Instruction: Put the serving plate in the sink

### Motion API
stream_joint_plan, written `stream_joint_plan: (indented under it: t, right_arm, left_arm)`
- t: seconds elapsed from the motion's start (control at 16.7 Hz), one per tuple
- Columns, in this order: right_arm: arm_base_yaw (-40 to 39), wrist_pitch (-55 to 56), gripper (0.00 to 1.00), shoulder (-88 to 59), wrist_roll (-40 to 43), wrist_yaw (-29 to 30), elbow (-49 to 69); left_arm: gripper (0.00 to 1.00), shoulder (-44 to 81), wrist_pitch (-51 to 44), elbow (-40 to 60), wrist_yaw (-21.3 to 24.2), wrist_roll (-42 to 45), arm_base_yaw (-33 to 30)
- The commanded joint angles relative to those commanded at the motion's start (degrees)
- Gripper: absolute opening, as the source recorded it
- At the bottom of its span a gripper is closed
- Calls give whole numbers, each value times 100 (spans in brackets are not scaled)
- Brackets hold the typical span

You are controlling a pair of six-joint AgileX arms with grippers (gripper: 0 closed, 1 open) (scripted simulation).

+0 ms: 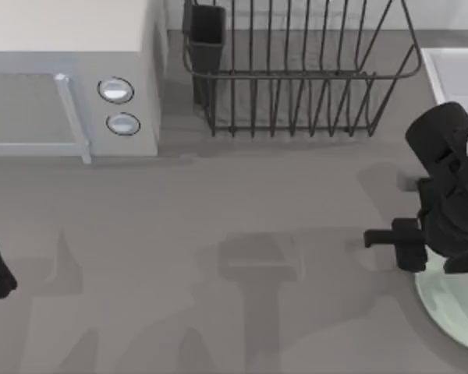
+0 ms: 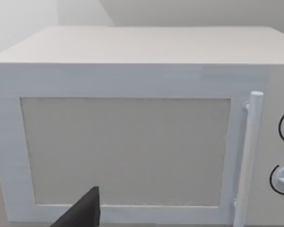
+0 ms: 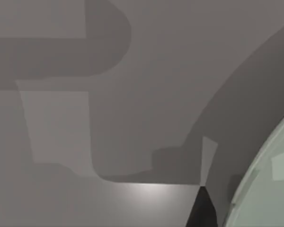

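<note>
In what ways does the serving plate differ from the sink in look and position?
The serving plate is round and pale mint green; the sink is rectangular and grey-white. The serving plate lies flat on the table at the near right, partly under the right arm, while the sink stands farther back at the right edge, beside the dish rack. Both are cut off by the top view's right edge.

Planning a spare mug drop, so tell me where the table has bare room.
The widest bare patch runs along the middle of the table, in front of the microwave and dish rack. The right edge is crowded: right gripper, serving plate, sink.
</note>
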State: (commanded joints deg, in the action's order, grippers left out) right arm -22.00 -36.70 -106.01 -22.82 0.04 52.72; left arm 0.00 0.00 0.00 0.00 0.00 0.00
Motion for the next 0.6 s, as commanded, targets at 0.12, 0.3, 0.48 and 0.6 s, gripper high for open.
stream_joint_plan:
  t: [0.12,0.3,0.48,0.6]
  right_arm:
    - [0,0,0,0,0,0,0]
    - [0,0,0,0,0,0,0]
    - [0,0,0,0,0,0,0]
    - [71,10,0,404,7,33,205]
  left_arm:
    - [100,0,0,0,0,0,0]
    - [100,0,0,0,0,0,0]
    - [100,0,0,0,0,0,0]
    - [100,0,0,0,0,0,0]
